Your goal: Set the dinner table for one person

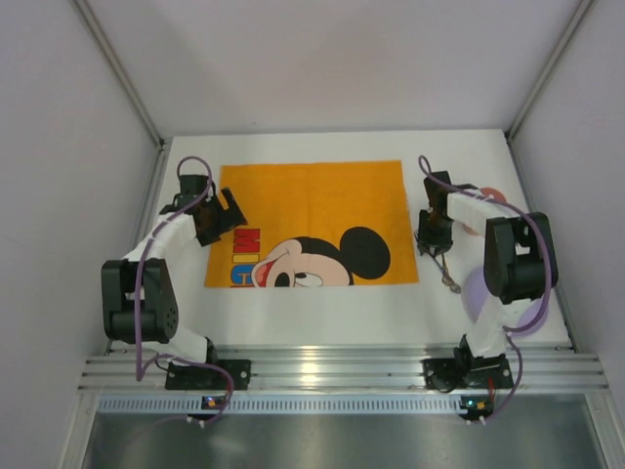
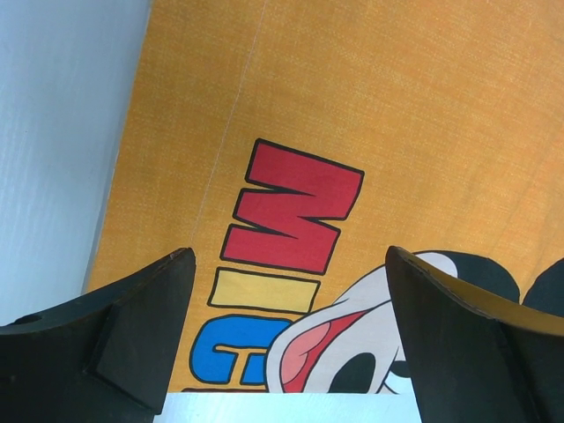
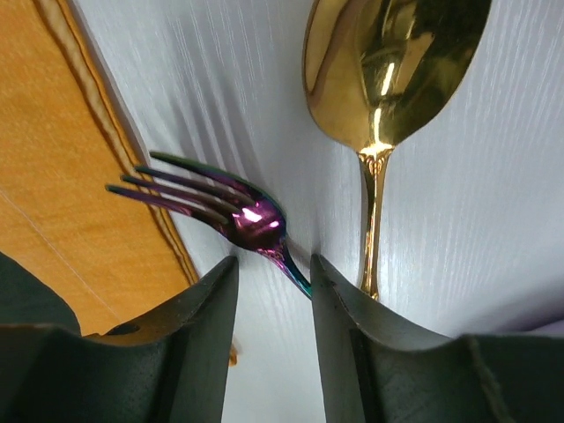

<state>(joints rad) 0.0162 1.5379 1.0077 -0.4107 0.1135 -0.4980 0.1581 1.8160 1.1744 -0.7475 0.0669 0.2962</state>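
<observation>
The white dinner table (image 1: 322,318) carries an orange Mickey Mouse placemat (image 1: 312,195). My left gripper (image 1: 228,212) hovers open and empty over the placemat's left part; in the left wrist view (image 2: 289,256) the red, yellow and blue letters lie between its fingers. My right gripper (image 1: 433,244) is low over the table just right of the placemat. In the right wrist view (image 3: 273,264) its jaws stand narrowly apart astride the neck of an iridescent purple fork (image 3: 251,220), whose handle runs under the right finger. A gold spoon (image 3: 388,62) lies beside it.
A pink plate (image 1: 495,196) and a pale purple plate (image 1: 476,293) lie on the table's right side, partly hidden by the right arm. Grey walls close in the table on three sides. The placemat's right edge (image 3: 79,203) lies beside the fork.
</observation>
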